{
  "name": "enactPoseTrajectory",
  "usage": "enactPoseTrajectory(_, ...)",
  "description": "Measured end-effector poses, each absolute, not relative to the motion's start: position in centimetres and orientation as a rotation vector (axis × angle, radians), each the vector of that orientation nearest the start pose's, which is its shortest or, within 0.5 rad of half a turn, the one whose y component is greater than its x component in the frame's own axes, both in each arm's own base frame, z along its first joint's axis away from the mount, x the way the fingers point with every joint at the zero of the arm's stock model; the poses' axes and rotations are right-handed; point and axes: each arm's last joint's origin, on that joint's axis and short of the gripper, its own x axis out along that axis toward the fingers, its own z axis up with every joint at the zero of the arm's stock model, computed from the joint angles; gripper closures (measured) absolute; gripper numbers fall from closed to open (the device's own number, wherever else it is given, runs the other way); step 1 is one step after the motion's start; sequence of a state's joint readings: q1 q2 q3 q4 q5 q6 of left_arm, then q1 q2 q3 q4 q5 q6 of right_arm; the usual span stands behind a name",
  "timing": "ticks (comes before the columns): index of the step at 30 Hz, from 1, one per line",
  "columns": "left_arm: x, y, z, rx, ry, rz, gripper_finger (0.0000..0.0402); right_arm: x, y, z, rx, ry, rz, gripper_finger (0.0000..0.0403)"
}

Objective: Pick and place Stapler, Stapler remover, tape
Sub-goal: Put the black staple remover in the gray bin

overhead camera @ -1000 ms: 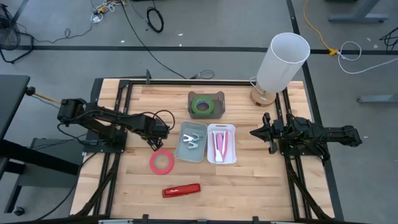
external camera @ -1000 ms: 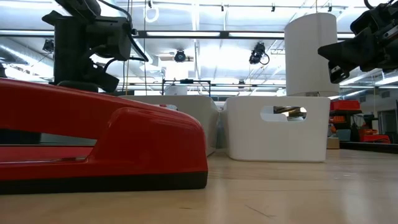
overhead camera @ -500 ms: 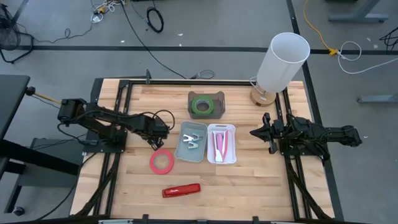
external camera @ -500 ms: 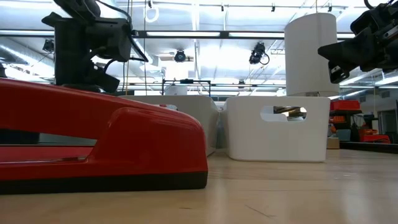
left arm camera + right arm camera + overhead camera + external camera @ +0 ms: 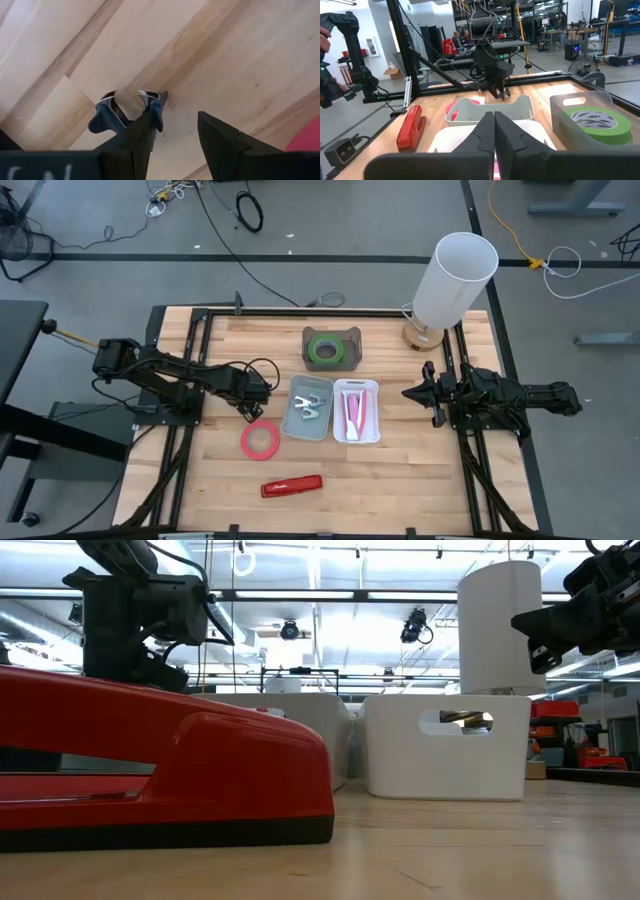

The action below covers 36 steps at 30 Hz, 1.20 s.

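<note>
Stapler (image 5: 292,485): I count one; two tape rolls, red (image 5: 260,439) and green (image 5: 323,349). Left gripper (image 5: 175,125) parted near blue remover (image 5: 125,107); right gripper (image 5: 494,131) closed, empty.

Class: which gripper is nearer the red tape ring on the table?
Left. The left gripper hovers just beside the red tape ring; the right gripper waits beyond the bins.

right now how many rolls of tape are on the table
2. A red tape roll lies flat on the bare wood near the left gripper. A green tape roll sits in the grey bin at the table's far side. None seem hidden.
</note>
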State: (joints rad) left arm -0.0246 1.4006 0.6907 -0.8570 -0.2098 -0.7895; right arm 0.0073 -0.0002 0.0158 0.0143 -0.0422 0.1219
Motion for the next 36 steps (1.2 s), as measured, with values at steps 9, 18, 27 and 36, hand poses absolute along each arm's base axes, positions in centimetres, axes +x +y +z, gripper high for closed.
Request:
enactPoseTrajectory(9, 20.06, 0.13, 15.35, -0.434, 1.391, 0.747, 0.0294, 9.66, 0.19, 17.03, 0.121, -0.028, 0.051, 0.0399)
enactPoseTrajectory(18, 20.06, 0.13, 15.35, -0.433, 1.391, 0.747, 0.0350, 9.66, 0.19, 17.03, 0.121, -0.027, 0.051, 0.0399)
enactPoseTrajectory(27, 20.06, 0.11, 15.35, -0.437, 1.396, 0.740, 0.0380, 9.66, 0.19, 17.03, 0.121, -0.027, 0.051, 0.0399)
enactPoseTrajectory(36, 20.06, 0.10, 15.35, -0.438, 1.396, 0.740, 0.0382, 9.66, 0.19, 17.03, 0.121, -0.027, 0.051, 0.0399)
